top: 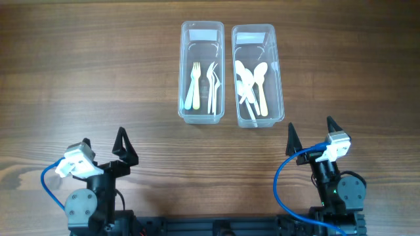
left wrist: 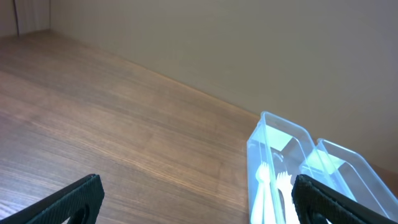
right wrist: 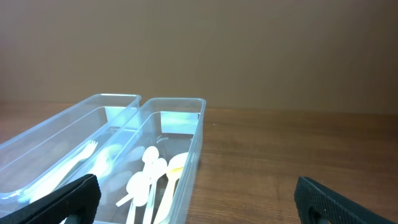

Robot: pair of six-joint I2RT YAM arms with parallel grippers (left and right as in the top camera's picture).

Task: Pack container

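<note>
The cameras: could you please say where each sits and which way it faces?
Overhead: above the table, looking straight down on fork bin and spoon bin; left gripper and right gripper show below.
Left wrist: on the left arm, facing forward, bins lower right; its fingers show.
Right wrist: on the right arm, facing forward, bins lower left; its fingers show.
Shared: both bins in all.

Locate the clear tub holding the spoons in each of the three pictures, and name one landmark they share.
Overhead: the spoon tub is top centre, the right one of the pair.
Left wrist: spoon tub in the bottom right corner, the farther one, partly cut off.
Right wrist: spoon tub lower centre-left, the right one of the pair.
Shared landmark: the fork tub beside it.
</note>
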